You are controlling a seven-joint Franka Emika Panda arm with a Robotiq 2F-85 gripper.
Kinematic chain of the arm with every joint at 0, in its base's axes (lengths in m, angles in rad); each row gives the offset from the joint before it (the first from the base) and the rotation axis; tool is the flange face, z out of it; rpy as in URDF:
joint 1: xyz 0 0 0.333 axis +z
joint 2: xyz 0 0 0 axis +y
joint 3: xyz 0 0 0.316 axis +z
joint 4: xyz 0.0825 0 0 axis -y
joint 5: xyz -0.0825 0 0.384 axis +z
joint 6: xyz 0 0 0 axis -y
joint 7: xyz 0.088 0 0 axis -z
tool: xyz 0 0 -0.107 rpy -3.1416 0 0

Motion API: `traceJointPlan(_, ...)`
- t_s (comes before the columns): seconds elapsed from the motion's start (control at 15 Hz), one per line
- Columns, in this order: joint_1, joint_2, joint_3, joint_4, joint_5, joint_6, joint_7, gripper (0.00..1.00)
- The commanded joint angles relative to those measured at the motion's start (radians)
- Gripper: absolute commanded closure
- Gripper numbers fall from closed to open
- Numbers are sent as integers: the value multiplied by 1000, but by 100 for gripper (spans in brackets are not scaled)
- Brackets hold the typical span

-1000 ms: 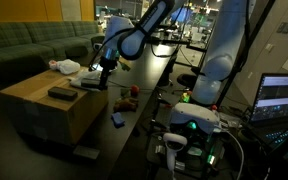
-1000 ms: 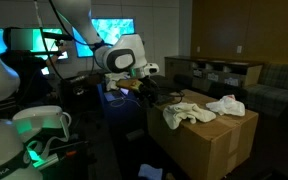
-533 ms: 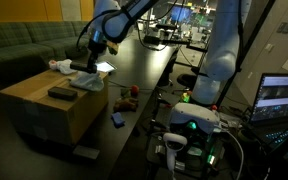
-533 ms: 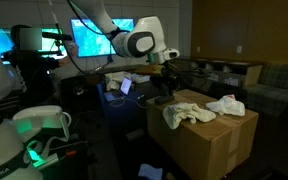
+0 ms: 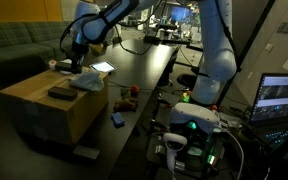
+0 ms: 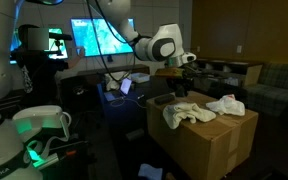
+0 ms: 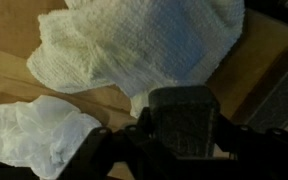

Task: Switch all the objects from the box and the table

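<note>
Wrist view faces white cloths (image 7: 134,45) on the box (image 7: 14,62), the arm (image 6: 134,38) reaching across with gripper (image 6: 177,84) overhead, holding a dark object.

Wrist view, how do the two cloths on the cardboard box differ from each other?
The cream cloth is yellowish; the white cloth is a brighter white. The cream cloth fills more of the wrist view than the white cloth. Both are crumpled and lie on the cardboard box.

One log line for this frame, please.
position: end effector above box | beneath it: large white cloth, small white cloth | grip state: holding a dark object
</note>
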Motion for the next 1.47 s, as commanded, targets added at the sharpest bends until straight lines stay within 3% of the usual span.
traceJointPlan(0.0, 21, 137, -12, 201, -5, -47, -12, 67)
traceJointPlan(0.4, 32, 274, -6, 381, -6, -58, -19, 67)
traceJointPlan(1.0, 49, 408, -6, 514, -13, -70, -45, 65)
traceJointPlan(1.07, 50, 410, -8, 516, -14, -61, -43, 17)
traceJointPlan(1.13, 54, 414, -13, 519, -17, -56, -37, 16)
traceJointPlan(1.27, 59, 408, -21, 516, -21, -50, -23, 3)
traceJointPlan(1.4, 65, 387, -34, 495, -25, -36, -1, 0)
